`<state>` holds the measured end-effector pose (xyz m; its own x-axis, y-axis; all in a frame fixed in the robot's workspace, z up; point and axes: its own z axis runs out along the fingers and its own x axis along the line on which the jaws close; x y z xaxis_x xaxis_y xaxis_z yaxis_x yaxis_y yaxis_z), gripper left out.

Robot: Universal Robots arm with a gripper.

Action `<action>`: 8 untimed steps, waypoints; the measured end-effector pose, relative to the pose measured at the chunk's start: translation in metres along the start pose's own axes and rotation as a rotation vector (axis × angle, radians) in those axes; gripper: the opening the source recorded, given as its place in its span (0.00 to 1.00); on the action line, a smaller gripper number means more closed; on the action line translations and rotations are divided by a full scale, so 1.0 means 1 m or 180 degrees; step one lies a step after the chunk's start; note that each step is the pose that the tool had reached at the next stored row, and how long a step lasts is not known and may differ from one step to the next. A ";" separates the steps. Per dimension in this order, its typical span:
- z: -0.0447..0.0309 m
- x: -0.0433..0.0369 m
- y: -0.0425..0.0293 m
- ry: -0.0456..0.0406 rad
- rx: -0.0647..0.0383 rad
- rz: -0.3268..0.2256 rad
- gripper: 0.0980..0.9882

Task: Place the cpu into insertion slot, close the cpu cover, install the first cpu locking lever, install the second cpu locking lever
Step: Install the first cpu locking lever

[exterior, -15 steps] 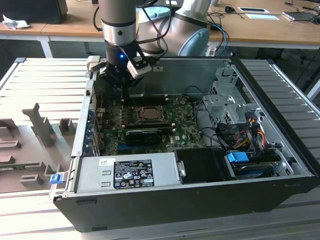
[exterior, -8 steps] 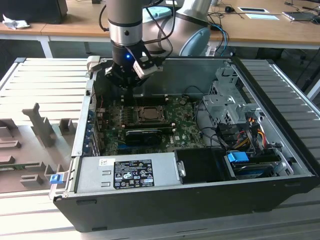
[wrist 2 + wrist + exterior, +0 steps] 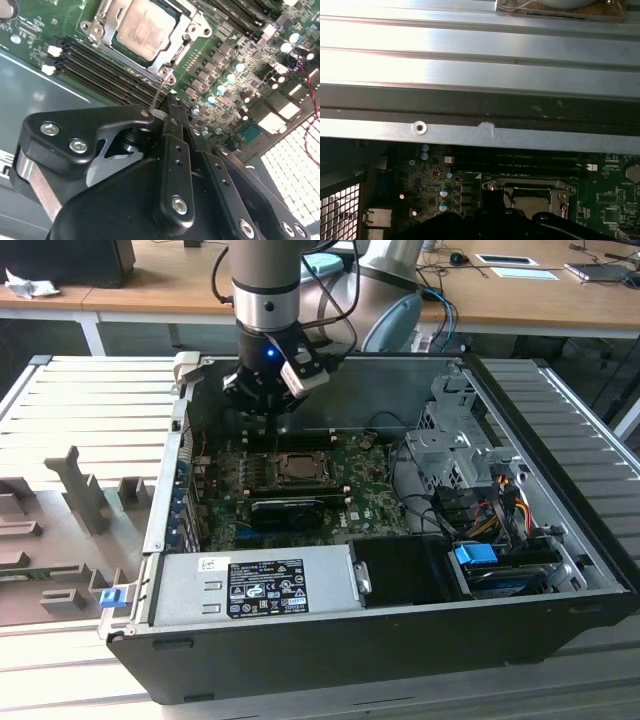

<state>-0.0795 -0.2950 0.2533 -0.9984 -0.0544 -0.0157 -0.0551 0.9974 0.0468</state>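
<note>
**While the Gripper Stands at the Socket: Locking-Lever Stage**

As the scene reads from the exterior view's left, the ribbed worktop (image 3: 90, 390) carries grey fixtures (image 3: 80, 490), with the open computer case (image 3: 400, 640) just beside them.

1. Inside the case, the gripper (image 3: 268, 418) hangs over the motherboard, just behind the insertion slot (image 3: 318, 478).
2. The cpu (image 3: 298, 468) lies flat in that slot, silvery face up.
3. In the second wrist view, the cpu cover (image 3: 160, 61) lies down around the chip, and its cut-out frames the metal face.
4. The fingers (image 3: 172, 150) are drawn narrow, with their tips nearly meeting.
5. A thin locking lever (image 3: 159, 92) rises from the socket corner to those tips. Whether the rod is pinched cannot be told.
6. Toward the exterior view's right, the drive cage (image 3: 455, 435) and cable bundle (image 3: 490, 505) stand well apart from the gripper.

**Assessment.** Chip placement and cover closing appear complete. The step in hand is judged to be installing the first lever.

**Requirement.** The lever must swing down along the socket edge and tuck under its catch. That calls for a firm hold on a thin, springy rod and no sideways load on the cover. The memory slots (image 3: 105, 62) just beside the socket limit the room.
</note>
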 end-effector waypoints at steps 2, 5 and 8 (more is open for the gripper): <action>0.0000 -0.0023 -0.0001 0.0000 0.0000 0.0001 0.01; 0.0001 -0.0050 -0.0003 0.0000 0.0000 0.0001 0.01; 0.0002 -0.0099 -0.0005 0.0000 0.0000 0.0003 0.01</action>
<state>-0.0695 -0.2950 0.2532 -0.9984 -0.0535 -0.0157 -0.0542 0.9974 0.0468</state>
